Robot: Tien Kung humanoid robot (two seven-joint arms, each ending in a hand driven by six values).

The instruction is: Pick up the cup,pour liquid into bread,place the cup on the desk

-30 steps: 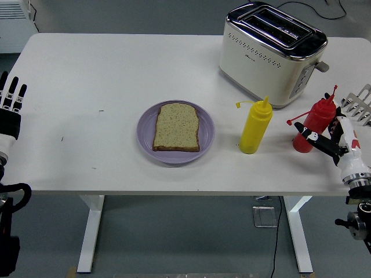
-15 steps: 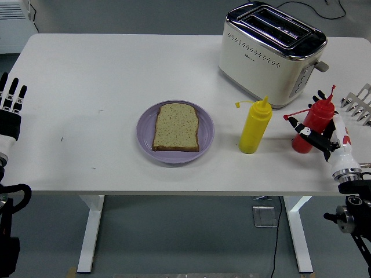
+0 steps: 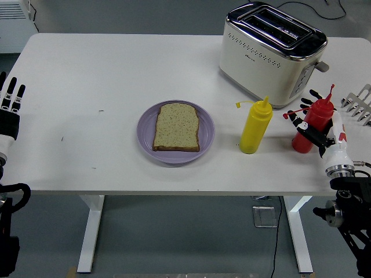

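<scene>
While the left robot hand [image 3: 11, 110] rests with fingers straight and spread at the bench's left edge, your right robot hand [image 3: 316, 130] has closed in since a second ago: its fingers now wrap the red squeeze bottle [image 3: 313, 124], which stands upright near the white bench's [image 3: 104, 69] right edge. The yellow squeeze bottle [image 3: 255, 125] stands just left of it. A bread slice [image 3: 177, 127] lies on a purple plate [image 3: 145, 130] at centre, unmoved. A cream toaster [image 3: 269, 52] sits behind. Grey floor surrounds the bench.

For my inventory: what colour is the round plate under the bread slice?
Light purple round plate, seen in the head view.
</scene>
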